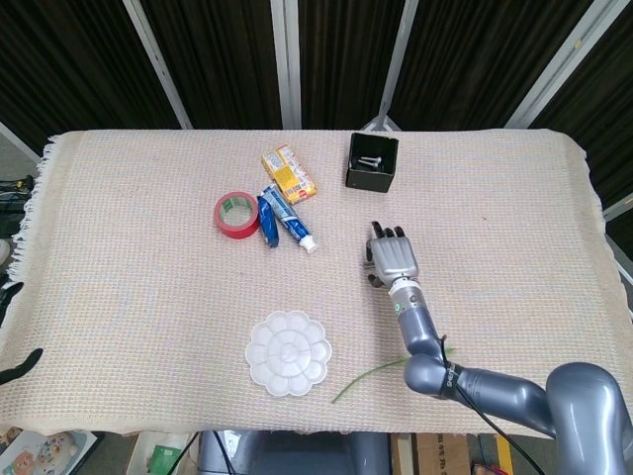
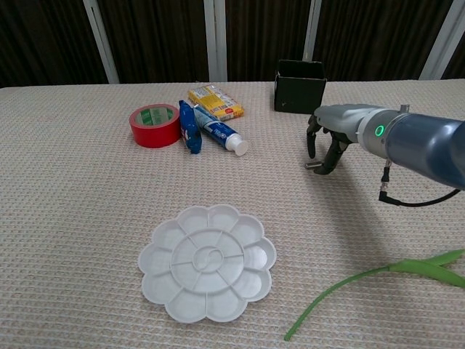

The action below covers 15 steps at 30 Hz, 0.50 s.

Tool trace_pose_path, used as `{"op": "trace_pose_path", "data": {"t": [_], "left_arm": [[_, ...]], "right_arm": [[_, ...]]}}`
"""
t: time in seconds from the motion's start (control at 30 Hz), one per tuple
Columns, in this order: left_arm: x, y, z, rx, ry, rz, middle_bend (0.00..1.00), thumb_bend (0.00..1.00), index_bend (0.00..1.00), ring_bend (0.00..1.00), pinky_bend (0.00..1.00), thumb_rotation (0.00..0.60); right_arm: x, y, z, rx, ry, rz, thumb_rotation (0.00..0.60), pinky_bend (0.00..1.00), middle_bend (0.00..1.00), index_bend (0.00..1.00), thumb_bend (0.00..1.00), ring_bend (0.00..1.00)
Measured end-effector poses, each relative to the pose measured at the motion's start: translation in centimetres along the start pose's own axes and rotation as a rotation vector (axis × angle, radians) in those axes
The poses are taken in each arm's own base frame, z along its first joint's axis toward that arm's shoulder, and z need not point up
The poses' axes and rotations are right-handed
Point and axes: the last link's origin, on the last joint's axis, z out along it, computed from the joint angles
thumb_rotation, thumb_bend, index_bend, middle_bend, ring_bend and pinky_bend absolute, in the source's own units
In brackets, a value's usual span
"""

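R hand [image 2: 325, 142] low over the surface [image 2: 87, 211], fingers curled down around a small metal bolt [image 2: 314, 167] under its fingertips; can't tell if actually gripped. Step looks like the grasp. Next: firm pinch, lift, prob toward black box [image 2: 299, 86] just beyond hand.

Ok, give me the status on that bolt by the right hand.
Done: some bolts lie in the black box. In hand: the right hand curls its fingers down around the loose bolt. Left: it lies on the cloth, not yet lifted.
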Motion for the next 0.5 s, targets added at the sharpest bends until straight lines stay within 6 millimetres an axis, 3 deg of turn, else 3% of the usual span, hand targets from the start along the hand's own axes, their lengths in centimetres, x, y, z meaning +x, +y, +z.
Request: {"op": "trace_pose_path", "data": {"t": [0.5], "left_arm": [[0.03, -0.07, 0.05, 0.004, 0.003, 0.002, 0.0, 0.34, 0.12, 0.0, 0.0, 0.6]], "right_arm": [[-0.15, 0.13, 1.02, -0.027, -0.013, -0.002, 0.6, 0.14, 0.1, 0.54, 0.29, 0.17]]}}
